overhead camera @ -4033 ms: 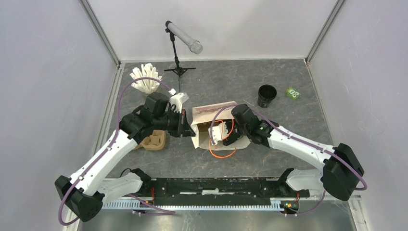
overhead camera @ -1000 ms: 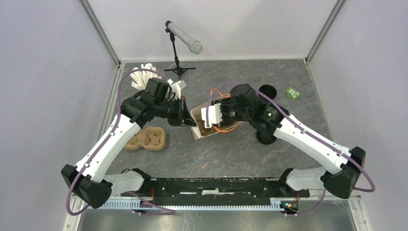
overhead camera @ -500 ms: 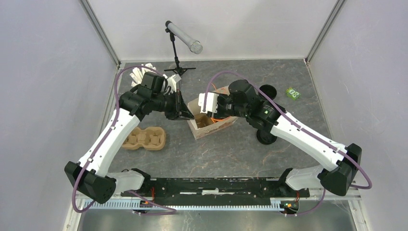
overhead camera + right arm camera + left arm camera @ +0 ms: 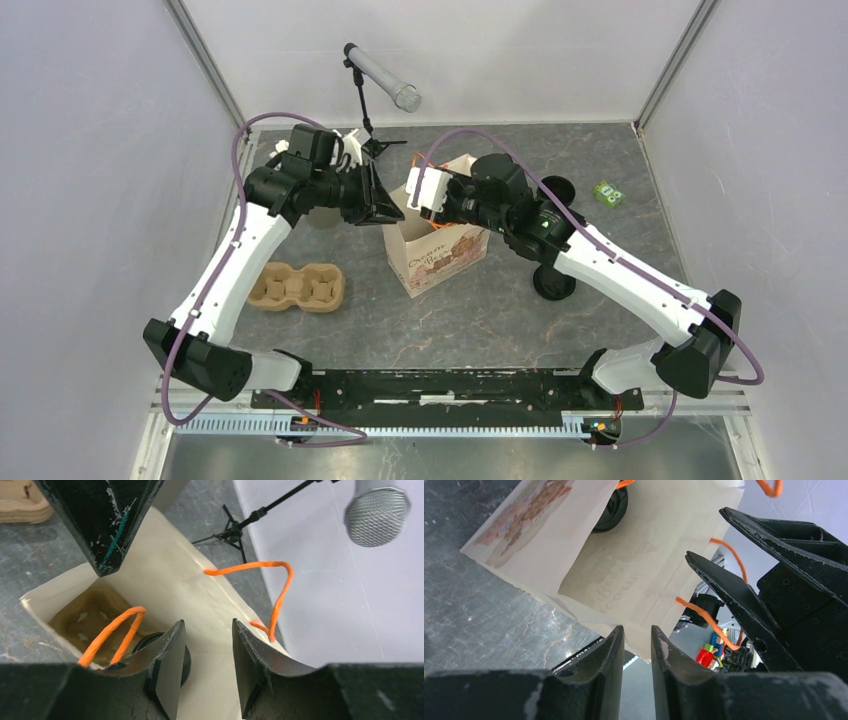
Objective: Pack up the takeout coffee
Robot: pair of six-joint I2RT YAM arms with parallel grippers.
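Observation:
The cream paper bag (image 4: pixel 440 255) with orange handles stands upright in mid table. My left gripper (image 4: pixel 395 215) is slightly open at its left rim, and the paper runs between the fingers in the left wrist view (image 4: pixel 637 630). My right gripper (image 4: pixel 415 205) is open at the bag's mouth, one finger inside and the far wall (image 4: pixel 210 595) showing between its fingers (image 4: pixel 207 625). A black round rim (image 4: pixel 194 655) shows deep in the bag. A black cup (image 4: pixel 558 188) stands behind my right arm. Another black round thing (image 4: pixel 553 283) lies under that arm.
A brown pulp cup carrier (image 4: pixel 300 288) lies left of the bag. A microphone on a stand (image 4: pixel 385 85) is at the back. White sticks (image 4: pixel 285 148) peek out behind my left arm. A small green box (image 4: pixel 608 193) sits far right. Walls enclose three sides.
Both grippers have risen and moved toward the back. The bag has gone from lying on its side to standing upright.

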